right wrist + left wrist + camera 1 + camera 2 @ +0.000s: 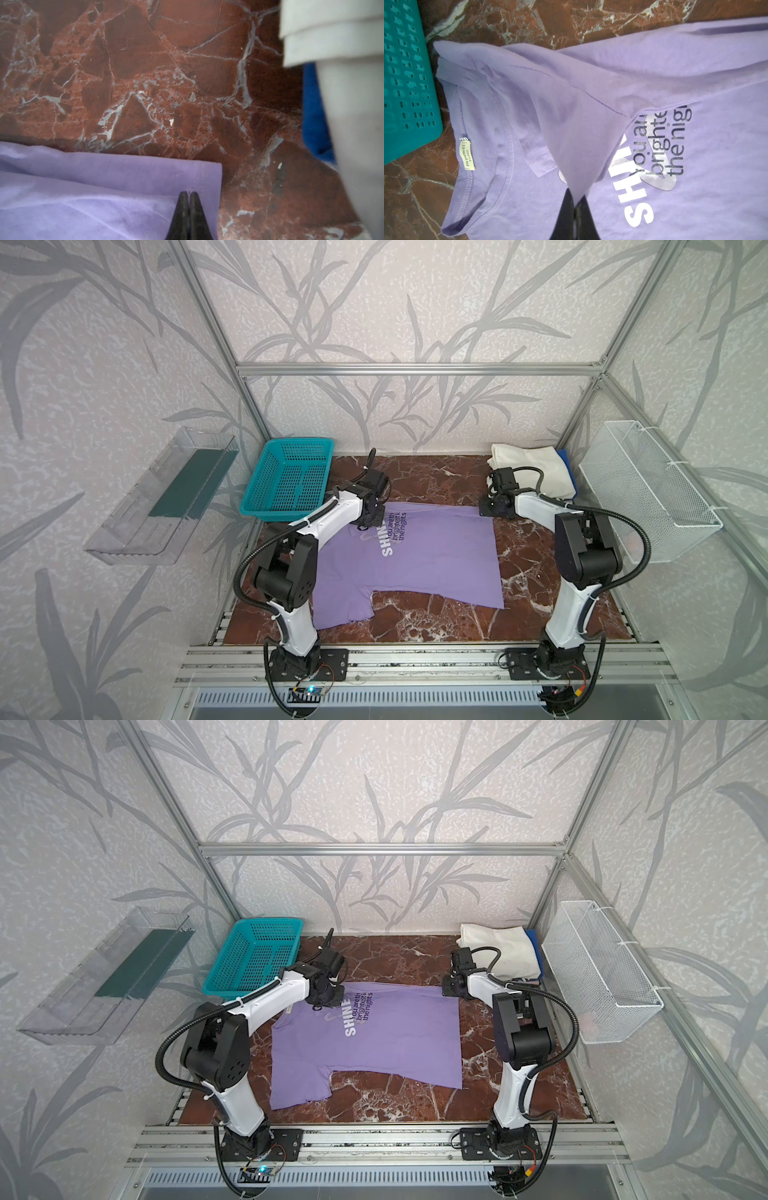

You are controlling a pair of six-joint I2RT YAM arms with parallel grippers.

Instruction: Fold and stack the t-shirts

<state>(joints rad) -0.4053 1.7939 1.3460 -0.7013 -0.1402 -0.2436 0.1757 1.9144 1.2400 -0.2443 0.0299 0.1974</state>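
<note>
Folding the far side of the shirt inward, by the look of it.

In both top views: got the lavender t-shirt (407,556) spread front-up across the middle of the marble table (436,477), neck end toward the left arm, one sleeve sticking out at the near edge. Down on the far shoulder, close by the teal basket (286,481), the left gripper (369,522); down at the far hem corner, the right gripper (486,509). Behind the right arm, a folded cream t-shirt (532,472) lying on a blue one (567,464) showing only an edge, presumably the stack.

Left wrist view: fingertips (564,216) pinched tight on a peak of lavender cloth, drawn up into a ridge hiding part of the lettering (660,149). Neck label (467,154) and collar stitching plain to see, basket just beside the collar.

Right wrist view: jaws clamped together right at the hemmed corner, seemingly with just a sliver of cloth caught. Cream and blue layers off to one side, apart from the lavender edge.

For doing it well: lift both ends together at matching height, keep the edge taut between them, sweep toward the near side, lay it down straight. Mind that thin right-hand bite, could slip. Soft thin jersey, slightly creased, likely to sag mid-span.
</note>
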